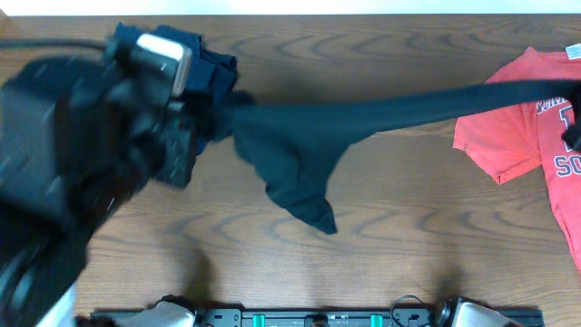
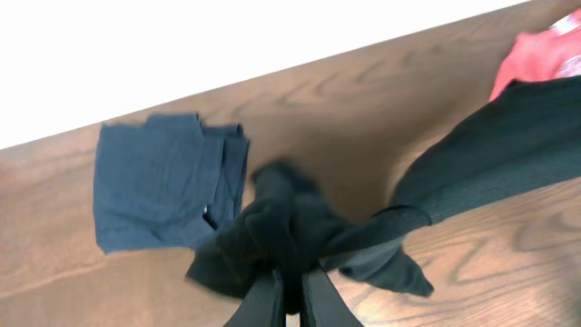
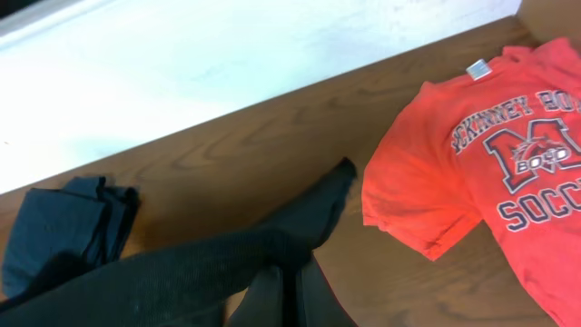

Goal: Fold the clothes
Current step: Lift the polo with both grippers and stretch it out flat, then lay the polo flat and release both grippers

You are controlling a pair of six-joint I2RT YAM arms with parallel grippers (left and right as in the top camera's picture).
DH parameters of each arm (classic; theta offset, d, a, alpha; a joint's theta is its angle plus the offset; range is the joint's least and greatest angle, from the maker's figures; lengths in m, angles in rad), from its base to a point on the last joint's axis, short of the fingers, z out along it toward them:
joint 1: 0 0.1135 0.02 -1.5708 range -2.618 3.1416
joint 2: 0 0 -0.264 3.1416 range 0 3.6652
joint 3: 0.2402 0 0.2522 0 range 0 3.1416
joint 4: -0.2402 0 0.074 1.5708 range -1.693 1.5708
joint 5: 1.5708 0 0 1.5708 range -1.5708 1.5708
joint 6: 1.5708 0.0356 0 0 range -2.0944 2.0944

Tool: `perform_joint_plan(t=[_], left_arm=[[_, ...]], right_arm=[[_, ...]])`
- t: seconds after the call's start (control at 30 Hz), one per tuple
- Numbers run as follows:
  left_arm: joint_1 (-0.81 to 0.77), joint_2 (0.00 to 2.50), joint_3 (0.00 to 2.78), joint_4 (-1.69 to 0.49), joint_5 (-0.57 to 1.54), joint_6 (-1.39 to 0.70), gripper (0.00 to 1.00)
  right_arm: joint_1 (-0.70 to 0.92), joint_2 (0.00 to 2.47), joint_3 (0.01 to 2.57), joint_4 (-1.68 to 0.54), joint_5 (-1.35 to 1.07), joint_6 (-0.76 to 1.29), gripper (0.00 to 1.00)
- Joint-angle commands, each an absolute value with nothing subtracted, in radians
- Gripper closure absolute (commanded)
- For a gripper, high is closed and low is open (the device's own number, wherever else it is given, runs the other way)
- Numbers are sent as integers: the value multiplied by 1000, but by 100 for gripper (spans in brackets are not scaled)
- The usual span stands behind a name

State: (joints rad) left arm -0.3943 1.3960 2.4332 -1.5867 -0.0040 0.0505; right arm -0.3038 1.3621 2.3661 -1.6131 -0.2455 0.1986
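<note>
Wood-grain table point(image 1: 390, 227) meets a white wall point(image 3: 227, 54); left hand point(image 2: 290, 292) and right hand point(image 3: 289, 295) each clamp the black T-shirt point(image 1: 300, 154).

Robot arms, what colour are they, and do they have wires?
Mostly white, with black wrists and grippers. The left wrist is a chunky black shape, blurred here, with a pale silvery block on top and a black cable near it. The left gripper has two slim black fingers. Only a bit of the right arm shows.
</note>
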Motion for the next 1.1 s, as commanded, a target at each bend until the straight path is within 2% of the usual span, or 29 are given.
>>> perform_joint_plan(t=[0.0, 0.23, 0.47, 0.7, 0.87, 1.03, 1.07], left_arm=[[-407, 1304, 2455, -1575, -11, 60, 94], [-407, 1236, 2454, -1539, -89, 75, 94], [-407, 1405, 2454, -1520, -125, 78, 94], [-355, 1750, 2454, -1421, -124, 79, 94], [-319, 1979, 2454, -1284, -124, 155, 94], [-315, 2140, 2454, -1082, -134, 250, 93], [-315, 2155, 2454, -1054, -153, 250, 89]], right_arm=[[-314, 1291, 2376, -1628, -196, 213, 99], [-314, 1215, 2375, -1633, -138, 239, 99], [-313, 1306, 2374, -1633, -168, 251, 99], [-306, 1543, 2374, -1588, -240, 249, 99], [-260, 1794, 2374, -1502, -258, 247, 99], [-228, 2037, 2374, -1300, -295, 247, 99], [-228, 2075, 2374, -1251, -323, 245, 96]])
